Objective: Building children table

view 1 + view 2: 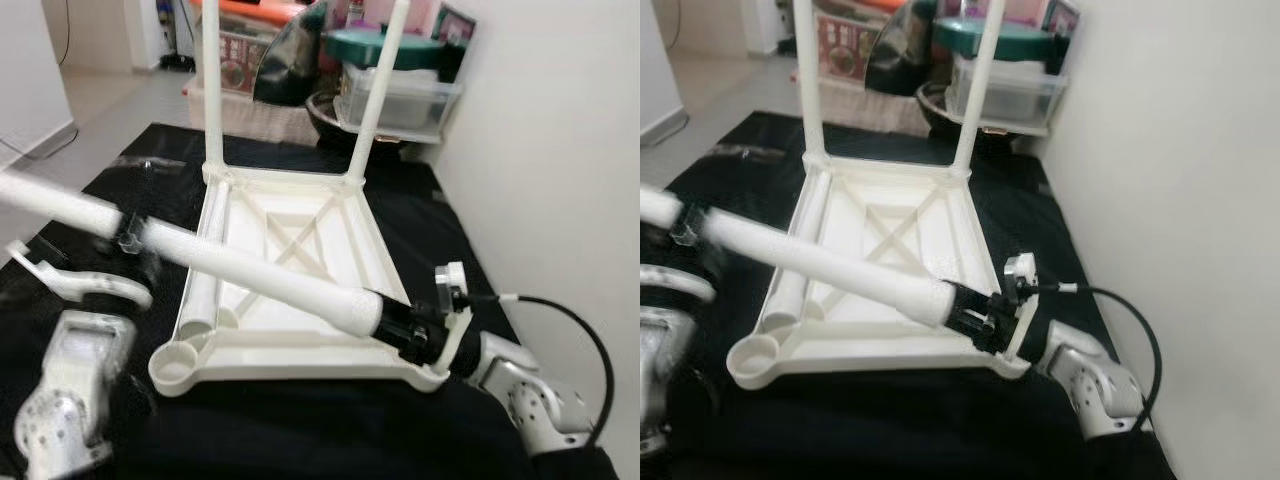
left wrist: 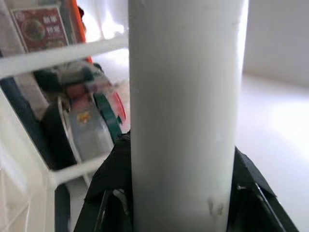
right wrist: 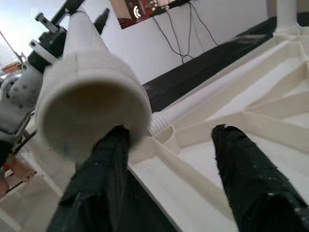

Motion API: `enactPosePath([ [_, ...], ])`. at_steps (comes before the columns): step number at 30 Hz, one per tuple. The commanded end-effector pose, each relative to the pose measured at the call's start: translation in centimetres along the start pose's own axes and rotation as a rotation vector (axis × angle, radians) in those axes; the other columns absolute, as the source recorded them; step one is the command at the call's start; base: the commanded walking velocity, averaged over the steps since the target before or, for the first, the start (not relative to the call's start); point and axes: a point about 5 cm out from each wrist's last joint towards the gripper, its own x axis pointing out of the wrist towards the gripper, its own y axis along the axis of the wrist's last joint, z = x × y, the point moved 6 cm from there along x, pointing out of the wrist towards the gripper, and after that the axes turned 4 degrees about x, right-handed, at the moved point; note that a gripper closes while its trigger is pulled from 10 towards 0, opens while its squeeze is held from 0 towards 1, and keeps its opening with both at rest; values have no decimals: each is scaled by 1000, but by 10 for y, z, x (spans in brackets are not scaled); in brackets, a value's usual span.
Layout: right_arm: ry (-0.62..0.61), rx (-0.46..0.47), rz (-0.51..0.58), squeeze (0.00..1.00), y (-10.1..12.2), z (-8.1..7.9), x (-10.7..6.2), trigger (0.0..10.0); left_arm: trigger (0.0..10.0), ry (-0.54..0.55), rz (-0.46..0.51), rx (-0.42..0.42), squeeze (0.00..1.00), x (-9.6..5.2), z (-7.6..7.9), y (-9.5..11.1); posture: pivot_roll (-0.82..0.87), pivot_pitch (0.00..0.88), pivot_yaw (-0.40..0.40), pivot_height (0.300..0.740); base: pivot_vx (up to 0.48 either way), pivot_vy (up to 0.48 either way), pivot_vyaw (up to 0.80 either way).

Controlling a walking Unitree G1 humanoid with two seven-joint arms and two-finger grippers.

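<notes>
The upturned white table top (image 1: 290, 290) lay across the middle of the frame on a black cloth (image 1: 300, 430), two legs (image 1: 213, 90) already standing up from its far corners toward the top edge. It looked like light, stiff moulded plastic, smooth enough to slide on the cloth.

A loose leg (image 1: 250, 270) ran diagonally from the left edge down to the lower right. A rigid, slick tube like that is probably best held around its shaft, near each end.

The left gripper (image 2: 178, 193) was clamped around that shaft. The right gripper (image 1: 420, 335), at the lower-right corner, had its fingers (image 3: 251, 179) apart, the leg's end lying against one.

The right wrist view showed the leg's hollow mouth; the eye views showed the empty socket (image 1: 178, 365) at lower left.
</notes>
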Motion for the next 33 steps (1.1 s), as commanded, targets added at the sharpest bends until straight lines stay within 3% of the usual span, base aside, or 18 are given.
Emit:
enactPosePath([
  [1,-44,27,-4,1000,-7,8,-10,10000,10000,-15,65,-25,0,6,6,21,87,0,-121,740,0,0,0],
  [3,-86,67,24,1000,-10,16,-23,10000,10000,-71,124,34,0,17,25,52,83,0,-114,740,0,0,0],
  [7,-157,90,45,1000,-12,27,-34,10000,10000,-115,142,78,0,22,41,68,81,0,-112,740,0,0,0],
  [8,-213,63,35,925,-11,37,-39,10000,10000,-139,111,100,0,25,48,66,83,0,-117,740,0,0,0],
  [9,-213,63,35,925,-11,37,-39,10000,10000,-139,111,100,0,25,48,66,83,0,-117,740,0,0,0],
  [10,-254,20,33,0,-4,45,-42,10000,10000,-149,42,127,0,29,51,57,85,0,-116,740,0,0,0],
  [13,-295,-40,25,0,7,53,-42,10000,10000,-136,-28,164,0,34,48,45,83,0,-111,740,0,0,0],
  [15,-329,-154,28,0,40,58,-34,10000,10000,-88,-160,254,0,45,35,23,74,0,-104,740,0,0,0],
  [16,-329,-154,28,0,40,58,-34,10000,10000,-88,-160,254,0,45,35,23,74,0,-104,740,0,0,0],
  [17,-320,-218,42,0,65,56,-26,10000,10000,-64,-251,378,0,51,27,8,71,0,-100,740,0,0,0],
  [19,-320,-218,42,0,65,56,-26,10000,10000,-64,-251,378,0,51,27,8,71,0,-100,740,0,0,0],
  [20,-234,-329,60,0,108,38,-9,10000,10000,-98,-429,519,0,58,19,-22,67,0,-97,740,0,0,0],
  [22,-192,-366,54,0,118,30,-3,10000,10000,-147,-483,529,0,60,24,-33,67,0,-97,740,0,0,0],
  [23,-192,-366,54,0,118,30,-3,10000,10000,-147,-483,529,0,60,24,-33,67,0,-97,740,0,0,0],
  [26,-113,-374,-25,0,115,20,12,10000,10000,-297,-581,512,0,67,49,-54,62,0,-98,740,0,0,0],
  [28,-113,-374,-25,0,115,20,12,10000,10000,-297,-581,512,0,67,49,-54,62,0,-98,740,0,0,0],
  [33,-43,-287,-159,0,75,8,46,10000,10000,-425,-659,485,0,72,69,-75,53,0,-84,740,0,0,0],
])
